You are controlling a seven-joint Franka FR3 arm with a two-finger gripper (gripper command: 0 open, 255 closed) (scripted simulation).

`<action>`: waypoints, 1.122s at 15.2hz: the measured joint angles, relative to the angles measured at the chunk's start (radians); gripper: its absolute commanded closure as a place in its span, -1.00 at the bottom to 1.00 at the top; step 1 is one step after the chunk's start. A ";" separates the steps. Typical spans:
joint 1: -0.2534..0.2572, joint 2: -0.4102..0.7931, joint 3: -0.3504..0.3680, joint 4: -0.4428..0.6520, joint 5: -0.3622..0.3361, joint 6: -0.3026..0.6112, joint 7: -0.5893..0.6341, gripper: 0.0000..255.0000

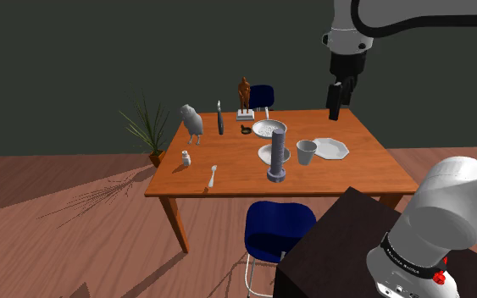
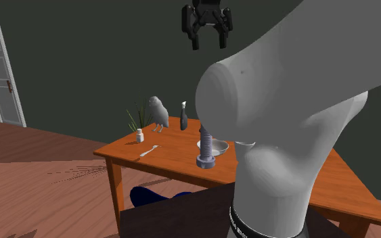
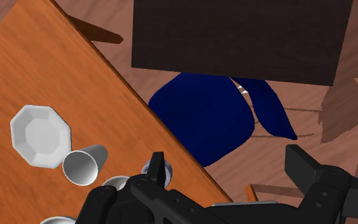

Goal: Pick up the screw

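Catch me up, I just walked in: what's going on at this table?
A white Franka arm is set to pick up the large grey screw, which stands upright, head down, on the wooden table next to a cup and an octagonal plate. The black gripper hangs open high above the table, holding nothing; the screw is untouched.
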 measured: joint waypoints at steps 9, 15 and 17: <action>-0.018 0.206 -0.062 0.004 -0.019 0.208 -0.030 -1.00; -0.028 0.422 -0.114 0.061 -0.017 0.373 -0.065 -1.00; -0.031 0.491 -0.128 0.089 -0.010 0.416 -0.077 -1.00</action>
